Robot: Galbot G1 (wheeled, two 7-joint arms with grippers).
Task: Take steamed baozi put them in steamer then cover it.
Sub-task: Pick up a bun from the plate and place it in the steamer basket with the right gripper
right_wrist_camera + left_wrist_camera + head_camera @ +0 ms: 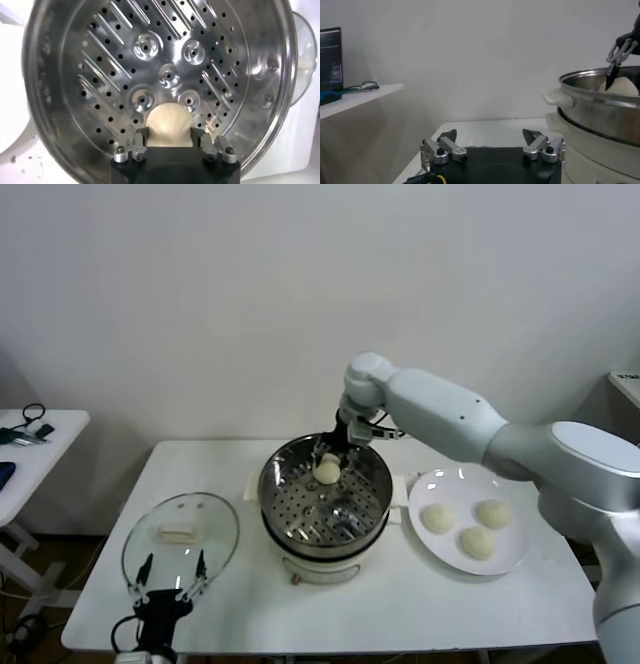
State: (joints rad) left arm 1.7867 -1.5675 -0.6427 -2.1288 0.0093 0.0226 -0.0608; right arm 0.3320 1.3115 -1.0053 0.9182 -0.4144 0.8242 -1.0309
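Right gripper (331, 456) jaws clamp one baozi (327, 472) over the steamer (325, 529) floor for release; left gripper (171, 575) idle, jaws open, near the cover (181, 536) on the counter (400, 604); three baozi wait on the plate (515, 559).

The head camera looks forward and down from above over the whole white desk (420, 604). The left wrist camera sits low near the desk's front edge, facing level toward the wall. The right wrist camera peers closely into the steamer (60, 60), which all three views share (325, 504) (600, 110).
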